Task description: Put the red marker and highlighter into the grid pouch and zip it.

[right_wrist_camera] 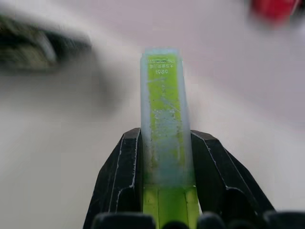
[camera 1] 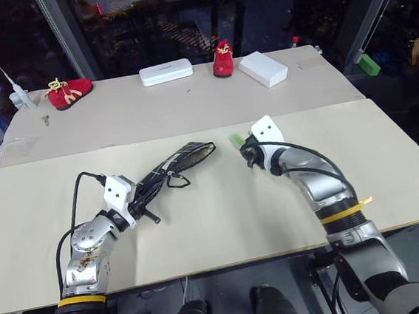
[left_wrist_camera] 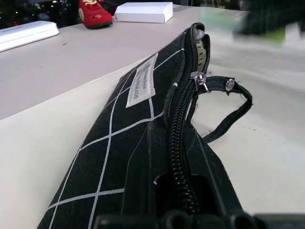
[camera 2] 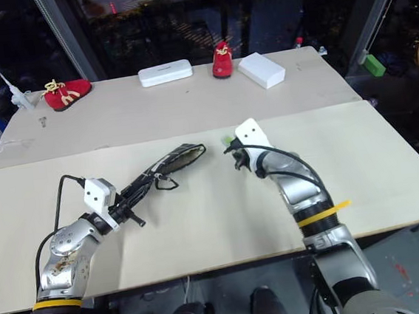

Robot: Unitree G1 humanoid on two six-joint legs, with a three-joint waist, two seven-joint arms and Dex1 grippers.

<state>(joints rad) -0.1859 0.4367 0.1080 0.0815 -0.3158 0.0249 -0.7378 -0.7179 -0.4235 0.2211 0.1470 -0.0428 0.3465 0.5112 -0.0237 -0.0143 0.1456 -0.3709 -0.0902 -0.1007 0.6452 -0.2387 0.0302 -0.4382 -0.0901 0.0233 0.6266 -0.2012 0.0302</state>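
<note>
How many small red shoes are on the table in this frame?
2. One red shoe lies at the far left of the rear table section; the other red shoe stands farther right, between the white oblong case and the white box.

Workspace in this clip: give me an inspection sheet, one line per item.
Surface: two pale boards butted together.
Job's things: grid pouch lifted at one end, zipper open; highlighter held off the table; red marker nothing seen.
Clutter: two red shoes, white case, white box, at the far edge.
Grippers: left gripper shut on pouch; right gripper fingers clamp highlighter.
Cables: black leads loop over both wrists.
Surroundings: dark glass behind.
</note>
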